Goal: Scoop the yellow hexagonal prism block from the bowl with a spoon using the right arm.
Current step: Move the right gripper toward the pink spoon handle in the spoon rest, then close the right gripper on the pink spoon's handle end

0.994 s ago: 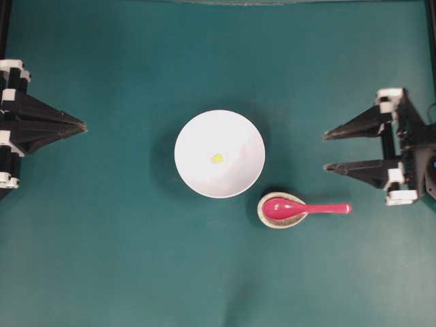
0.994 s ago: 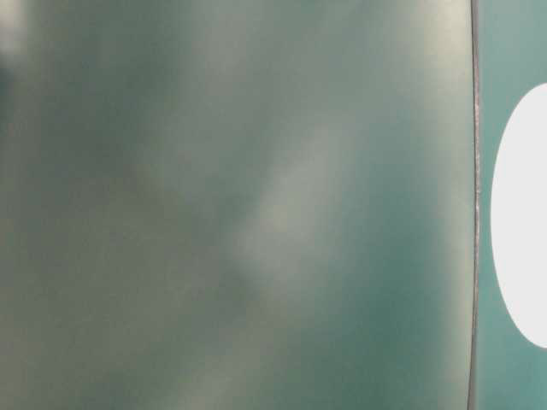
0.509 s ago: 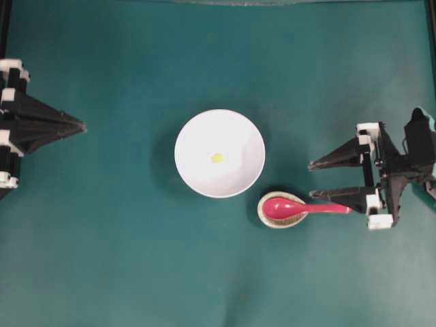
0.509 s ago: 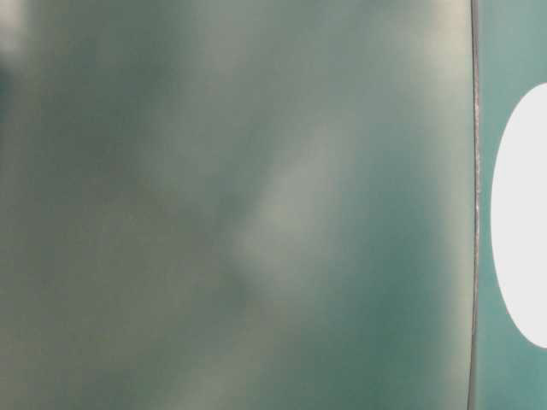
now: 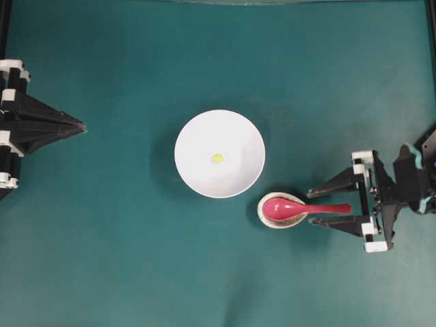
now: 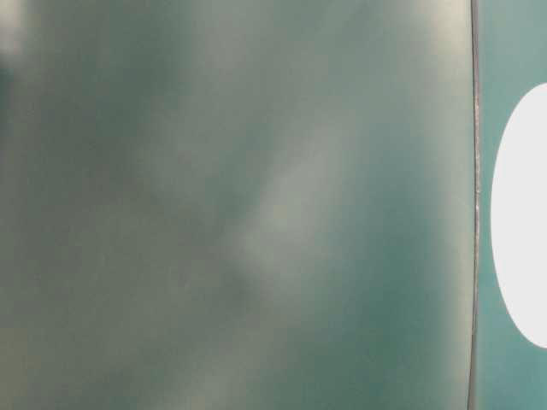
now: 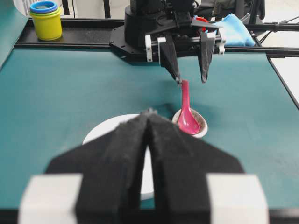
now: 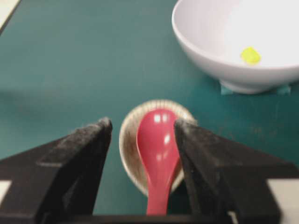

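Note:
The white bowl (image 5: 191,139) sits mid-table with the tiny yellow hexagonal prism block (image 5: 217,158) lying on its bottom. The pink-red spoon (image 5: 278,208) rests with its scoop in a small speckled rest (image 5: 261,212), handle pointing right. My right gripper (image 5: 312,208) is open, one finger on each side of the handle and not touching it. In the right wrist view the spoon (image 8: 158,140) lies between the open fingers of the right gripper (image 8: 143,123), with the bowl (image 8: 205,42) and block (image 8: 251,55) beyond. My left gripper (image 5: 83,126) is shut at the far left, holding nothing.
The teal mat (image 5: 136,259) covers the table. Beyond the far rail stand stacked yellow and blue cups (image 7: 45,18) and a blue cloth (image 7: 233,28). The table-level view is a blur with a white oval (image 6: 521,213) at its right edge.
My right gripper has come in from the right edge and down the overhead view, still open, until its fingers straddle the spoon handle. The left arm, bowl and spoon have not moved.

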Tool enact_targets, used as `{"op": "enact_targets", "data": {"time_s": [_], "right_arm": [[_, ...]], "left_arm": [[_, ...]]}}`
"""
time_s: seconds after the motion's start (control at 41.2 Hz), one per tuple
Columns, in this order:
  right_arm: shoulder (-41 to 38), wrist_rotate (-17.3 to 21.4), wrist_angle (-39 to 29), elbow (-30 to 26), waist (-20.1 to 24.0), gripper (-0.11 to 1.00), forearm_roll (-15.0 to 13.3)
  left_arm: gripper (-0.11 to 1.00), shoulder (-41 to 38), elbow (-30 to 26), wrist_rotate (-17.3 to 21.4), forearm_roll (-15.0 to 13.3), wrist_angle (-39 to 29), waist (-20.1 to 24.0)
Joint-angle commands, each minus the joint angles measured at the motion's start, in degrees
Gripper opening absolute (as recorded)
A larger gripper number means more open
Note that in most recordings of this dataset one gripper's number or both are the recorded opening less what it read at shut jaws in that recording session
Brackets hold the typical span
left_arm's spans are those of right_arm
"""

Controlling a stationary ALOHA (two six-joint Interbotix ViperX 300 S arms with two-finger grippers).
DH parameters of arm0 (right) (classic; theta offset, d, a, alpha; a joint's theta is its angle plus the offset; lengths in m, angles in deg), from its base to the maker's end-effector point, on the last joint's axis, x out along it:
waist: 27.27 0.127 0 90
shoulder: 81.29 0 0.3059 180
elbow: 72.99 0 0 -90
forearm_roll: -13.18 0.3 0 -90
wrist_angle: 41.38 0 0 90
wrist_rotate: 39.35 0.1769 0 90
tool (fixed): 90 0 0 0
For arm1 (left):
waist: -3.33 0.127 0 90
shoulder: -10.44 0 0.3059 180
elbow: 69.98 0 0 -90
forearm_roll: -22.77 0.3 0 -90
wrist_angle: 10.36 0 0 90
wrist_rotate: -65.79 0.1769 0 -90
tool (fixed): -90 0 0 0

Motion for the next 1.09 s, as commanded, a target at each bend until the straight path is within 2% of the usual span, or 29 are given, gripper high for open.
{"op": "enact_targets", "data": {"time_s": [0.0, 0.509, 1.067], "right_arm": [[-1.0, -0.1, 0.9, -0.4, 0.9, 0.60, 0.4], [-9.0, 3.3, 1.0, -0.6, 1.8, 0.60, 0.8], [-9.2, 3.5, 0.5, -0.3, 1.8, 0.58, 1.5]], "left_arm": [[0.00, -0.2, -1.7, -0.1, 0.1, 0.3, 0.1], [0.00, -0.2, -1.7, -0.1, 0.2, 0.4, 0.1], [0.00, -0.2, -1.6, -0.1, 0.2, 0.3, 0.1]]}}
